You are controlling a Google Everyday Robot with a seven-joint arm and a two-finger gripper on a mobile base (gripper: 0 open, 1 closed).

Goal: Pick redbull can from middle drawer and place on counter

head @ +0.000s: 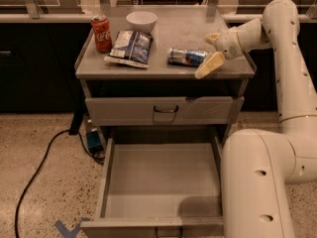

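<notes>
The redbull can (186, 56) lies on its side on the counter (168, 33), right of the middle. My gripper (209, 51) is just right of the can, fingers spread and off it, one pale finger (209, 65) hanging over the counter's front edge. The middle drawer (161, 180) is pulled out below, and its grey bottom is bare.
A red Coca-Cola can (101, 33) stands at the counter's left. A blue-and-white snack bag (130, 48) and a white bowl (141, 21) sit beside it. The top drawer (164, 111) is closed. My own arm's base (257, 182) fills the lower right. A cable (37, 167) runs on the floor.
</notes>
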